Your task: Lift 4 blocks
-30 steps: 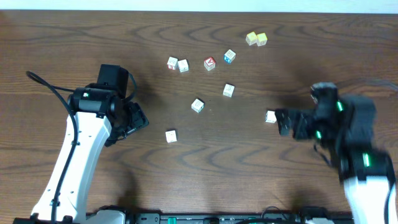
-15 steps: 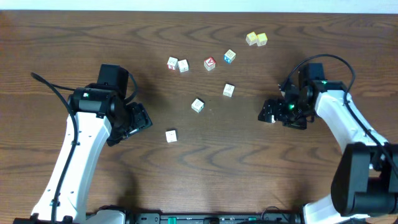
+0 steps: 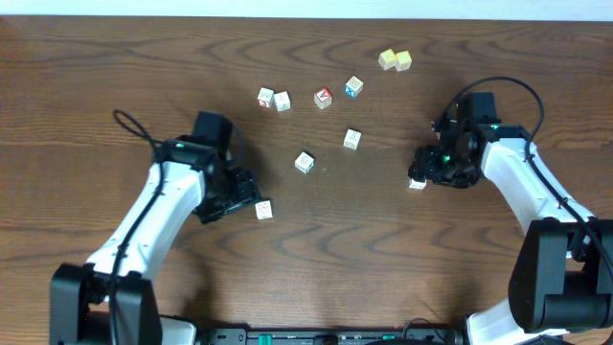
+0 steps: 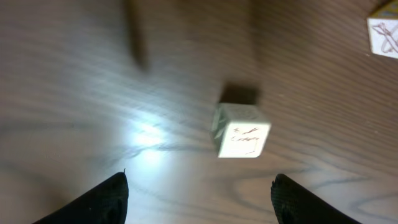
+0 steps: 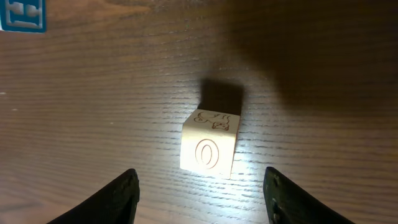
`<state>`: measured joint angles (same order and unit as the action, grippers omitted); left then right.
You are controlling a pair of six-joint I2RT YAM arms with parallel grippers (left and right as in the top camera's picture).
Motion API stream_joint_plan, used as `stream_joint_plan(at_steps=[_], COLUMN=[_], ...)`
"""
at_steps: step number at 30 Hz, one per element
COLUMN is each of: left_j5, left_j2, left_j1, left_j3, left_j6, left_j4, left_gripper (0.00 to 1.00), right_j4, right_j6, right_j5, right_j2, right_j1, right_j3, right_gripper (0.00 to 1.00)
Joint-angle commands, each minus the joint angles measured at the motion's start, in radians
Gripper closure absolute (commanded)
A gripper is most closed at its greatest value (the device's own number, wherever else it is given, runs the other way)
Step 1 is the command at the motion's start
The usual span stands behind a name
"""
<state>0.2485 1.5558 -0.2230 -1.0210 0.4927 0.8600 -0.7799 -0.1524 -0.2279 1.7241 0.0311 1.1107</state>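
Before left tool [image 4: 199, 180], a block [image 4: 241, 132]; before right tool [image 5: 200, 176], another block [image 5: 210, 144]

Table [image 3: 96, 77] dark brown, wavy grain. Blocks [image 5: 209, 147] pale cream, with faint line markings, one an oval. Two cubes [image 3: 387, 59] yellowish.

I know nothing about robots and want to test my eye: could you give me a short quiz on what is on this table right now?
1. True or false: the left end effector is clamped on the block in front of it.
2. In the right wrist view, the block between the fingers of the right end effector shows which mark on its larger visible face? A) a star B) an oval C) a cross
3. How many yellowish cubes show in the overhead view?
Key: 1 false, its jaws stand open, clear of the block on both sides. 2 B. 3 two.
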Motion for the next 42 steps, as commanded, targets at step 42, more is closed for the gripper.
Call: stream_joint_plan(at_steps=[42], left_j5=[-0.032], left_j2=[0.238], left_j1=[-0.150], left_j3=[0.004], left_j6=[-0.002], left_j4=[-0.204], left_gripper=[0.52], right_j4=[0.153], right_j6=[-0.011], right_j5=[0.092], right_j2=[-0.003], right_j1=[0.045], right_j3=[-0.087], right_gripper=[0.74])
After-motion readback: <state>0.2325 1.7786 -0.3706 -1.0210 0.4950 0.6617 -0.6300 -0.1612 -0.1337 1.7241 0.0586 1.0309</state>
